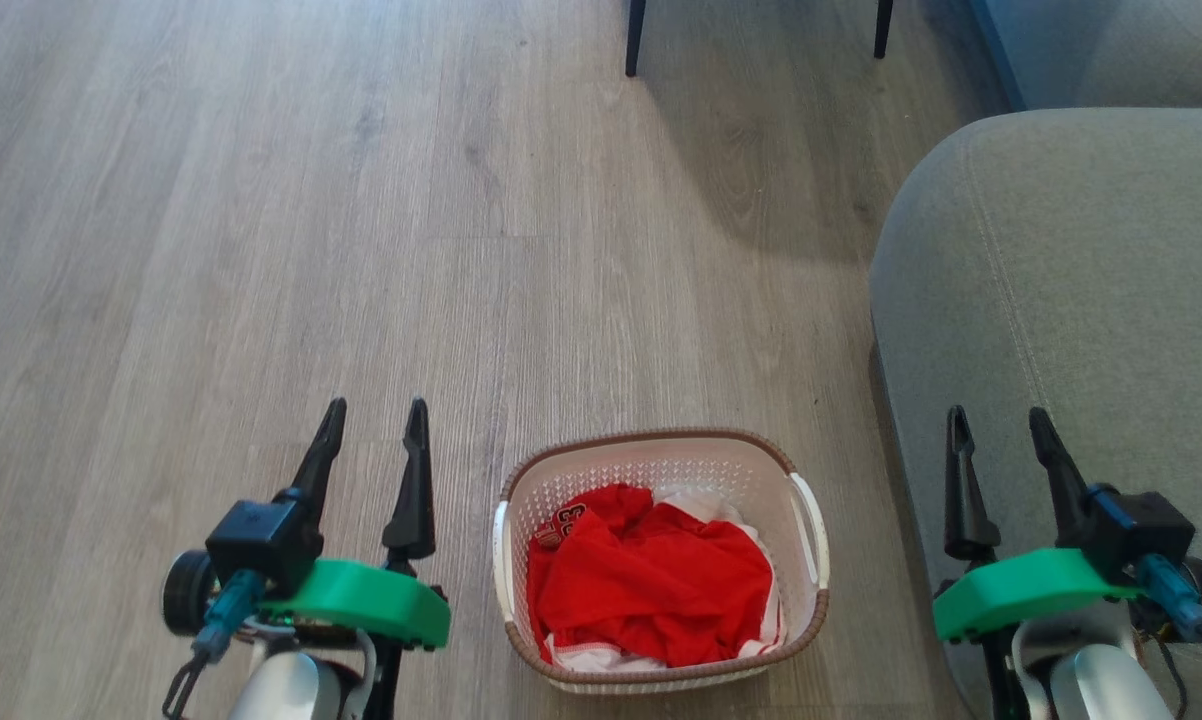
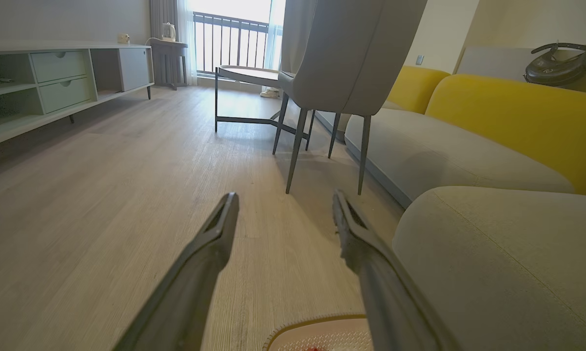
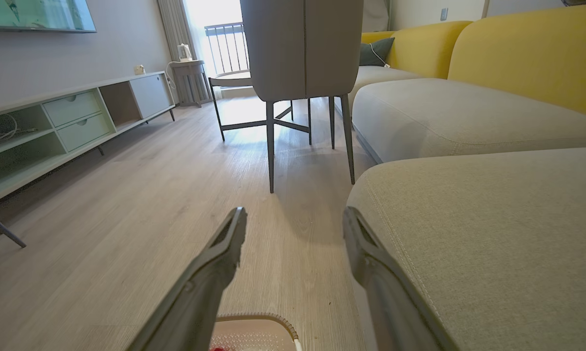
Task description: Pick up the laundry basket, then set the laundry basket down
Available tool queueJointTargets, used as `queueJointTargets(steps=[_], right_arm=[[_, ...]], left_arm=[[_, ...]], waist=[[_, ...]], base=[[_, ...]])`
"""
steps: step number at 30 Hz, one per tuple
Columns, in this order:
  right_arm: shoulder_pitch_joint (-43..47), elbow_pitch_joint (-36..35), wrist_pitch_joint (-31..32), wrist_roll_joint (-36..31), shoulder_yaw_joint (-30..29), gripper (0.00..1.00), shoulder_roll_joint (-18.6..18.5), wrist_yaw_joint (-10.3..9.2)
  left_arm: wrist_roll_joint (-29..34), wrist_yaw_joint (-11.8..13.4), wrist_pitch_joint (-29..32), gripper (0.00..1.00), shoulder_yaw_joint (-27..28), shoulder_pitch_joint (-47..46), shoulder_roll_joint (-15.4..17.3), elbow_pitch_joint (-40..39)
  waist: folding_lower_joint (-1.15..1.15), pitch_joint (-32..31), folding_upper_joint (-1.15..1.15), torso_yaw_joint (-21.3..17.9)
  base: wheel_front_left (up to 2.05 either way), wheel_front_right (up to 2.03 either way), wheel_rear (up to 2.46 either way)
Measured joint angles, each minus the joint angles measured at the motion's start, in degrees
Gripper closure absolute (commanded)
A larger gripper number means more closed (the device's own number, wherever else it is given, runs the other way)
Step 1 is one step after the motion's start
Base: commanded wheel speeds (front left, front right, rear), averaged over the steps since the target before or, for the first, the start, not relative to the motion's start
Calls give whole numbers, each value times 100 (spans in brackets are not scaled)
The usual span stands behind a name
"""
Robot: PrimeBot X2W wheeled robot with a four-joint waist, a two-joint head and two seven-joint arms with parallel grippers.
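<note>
The laundry basket (image 1: 661,470), white and perforated with a brown woven rim, stands on the wooden floor between my two arms, with red and white clothes inside. Its far rim peeks in at the bottom of the left wrist view (image 2: 317,324) and the right wrist view (image 3: 254,321). To the basket's left my left gripper (image 1: 376,415) is open and holds nothing; its fingers point up the head view. My right gripper (image 1: 999,420) is open too, to the basket's right and over the sofa's edge. Neither gripper touches the basket or its white side handles (image 1: 811,525).
A grey sofa seat (image 1: 1071,300) stands close on the right, with yellow backrests (image 3: 527,53) beyond it. A grey chair (image 3: 302,73) on thin dark legs stands ahead, and a small side table (image 2: 246,78) behind it. A low TV cabinet (image 2: 54,83) lines the left wall.
</note>
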Motion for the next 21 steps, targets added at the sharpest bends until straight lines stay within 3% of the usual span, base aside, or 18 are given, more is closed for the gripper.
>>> queueJointTargets(steps=[19, 20, 21], right_arm=[[-3, 56, 0, 0, 11, 0, 2, 0], [-3, 58, 0, 0, 11, 100, 2, 0], [-1, 76, 3, -1, 11, 100, 4, 0]], left_arm=[[-101, -84, 0, 0, -16, 0, 0, 92], [-114, -101, 0, 100, -21, 1, 0, 121], [-130, -98, 1, 100, -22, 2, 3, 158]], waist=[[0, -23, 0, -24], [0, -24, 0, -24], [0, -24, 0, -24]], base=[[0, 0, 0], [0, 0, 0], [0, 0, 0]])
